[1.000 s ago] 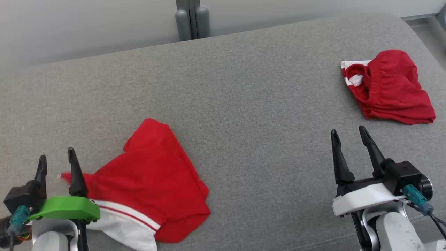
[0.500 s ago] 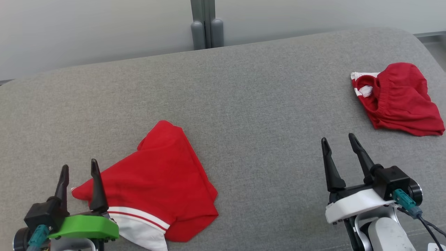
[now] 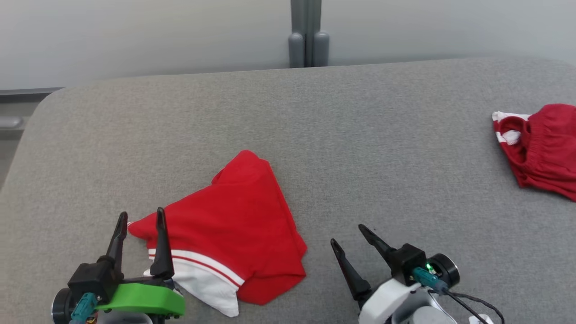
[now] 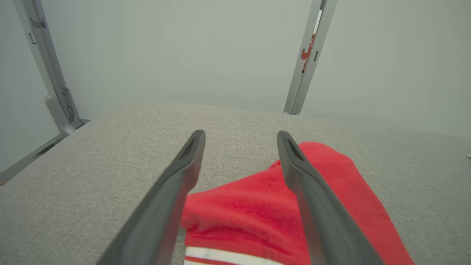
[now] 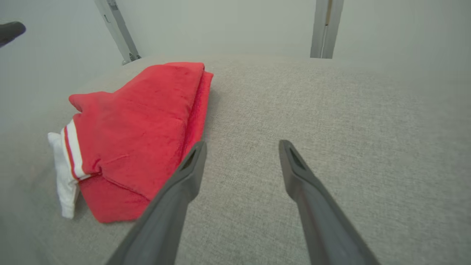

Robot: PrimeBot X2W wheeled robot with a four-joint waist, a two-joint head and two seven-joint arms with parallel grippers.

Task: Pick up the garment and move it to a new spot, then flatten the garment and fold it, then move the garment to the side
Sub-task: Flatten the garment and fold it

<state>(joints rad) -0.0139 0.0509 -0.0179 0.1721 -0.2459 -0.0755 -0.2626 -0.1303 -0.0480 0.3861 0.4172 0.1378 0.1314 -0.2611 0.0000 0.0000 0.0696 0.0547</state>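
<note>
The garment (image 3: pixel 234 225), red with a white hem and thin red stripes, lies folded on the grey padded surface (image 3: pixel 315 135) at the lower left of the head view. My left gripper (image 3: pixel 141 213) stands open at the garment's left corner, holding nothing; in the left wrist view its fingers (image 4: pixel 240 133) straddle the red cloth (image 4: pixel 250 209) from above. My right gripper (image 3: pixel 347 234) is open just right of the garment, over bare surface. In the right wrist view the garment (image 5: pixel 140 121) lies left of the open right gripper (image 5: pixel 242 143).
A second red garment (image 3: pixel 544 148), crumpled with a white edge, lies at the far right of the surface. The surface's rounded back-left corner (image 3: pixel 49 96) drops off near a grey wall. A grey post (image 3: pixel 308 45) stands behind the back edge.
The head camera has turned left, shifting the whole picture right and down. My right gripper has come much closer to the folded garment. The left gripper stays open at the garment's left corner.
</note>
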